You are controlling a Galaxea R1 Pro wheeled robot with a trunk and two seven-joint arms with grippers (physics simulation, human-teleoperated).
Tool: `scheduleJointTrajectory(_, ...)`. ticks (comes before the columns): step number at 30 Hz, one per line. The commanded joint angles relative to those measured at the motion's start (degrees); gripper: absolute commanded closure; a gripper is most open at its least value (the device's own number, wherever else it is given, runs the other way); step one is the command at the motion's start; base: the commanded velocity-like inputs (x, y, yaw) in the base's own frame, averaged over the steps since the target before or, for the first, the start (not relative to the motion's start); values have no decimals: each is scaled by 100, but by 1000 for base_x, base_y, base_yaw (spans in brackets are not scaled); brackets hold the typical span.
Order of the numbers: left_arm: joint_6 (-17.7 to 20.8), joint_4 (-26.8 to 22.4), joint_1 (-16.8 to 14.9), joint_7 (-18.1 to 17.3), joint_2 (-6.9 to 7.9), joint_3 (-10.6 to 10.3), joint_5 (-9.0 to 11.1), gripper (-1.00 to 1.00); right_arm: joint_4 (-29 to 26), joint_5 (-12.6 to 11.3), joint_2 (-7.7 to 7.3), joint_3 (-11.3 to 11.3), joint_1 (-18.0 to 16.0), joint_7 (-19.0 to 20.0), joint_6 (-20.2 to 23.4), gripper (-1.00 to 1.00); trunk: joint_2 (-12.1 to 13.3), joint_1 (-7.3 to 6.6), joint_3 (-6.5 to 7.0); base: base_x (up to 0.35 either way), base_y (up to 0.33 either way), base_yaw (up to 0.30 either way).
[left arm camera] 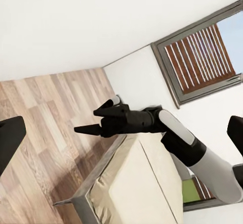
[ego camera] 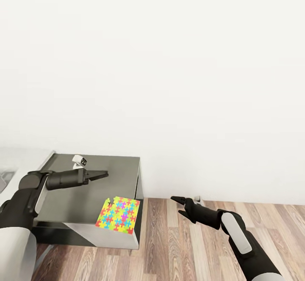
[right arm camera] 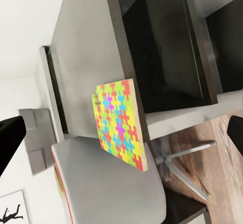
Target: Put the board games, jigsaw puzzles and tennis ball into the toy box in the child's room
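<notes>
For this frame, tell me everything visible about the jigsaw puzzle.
The jigsaw puzzle is a thin square tile covered in interlocking red, yellow, blue, green and purple pieces. In the right wrist view its pale edge shows, like card or thin board. It lies flat at the near right corner of the grey table, right at the edge or slightly over it. Neither gripper touches it: the left gripper hovers above the tabletop behind it, and the right gripper is off to the side over the floor.

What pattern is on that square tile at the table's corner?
The jigsaw puzzle shows interlocking red, yellow, blue, green and pink pieces, clearest in the right wrist view.
</notes>
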Motion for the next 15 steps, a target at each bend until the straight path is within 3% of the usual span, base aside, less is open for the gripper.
scheduleJointTrajectory(1,61,-32,9,-25,-2,0,0,-100,-3,31,-6,5,-4,38,12,-100,-10,3,-1,0,0,0)
scheduleJointTrajectory(15,61,-562,253,-25,19,-18,-11,-100,-7,35,-10,1,-1,259,8,-100,-10,3,128,0,0,0)
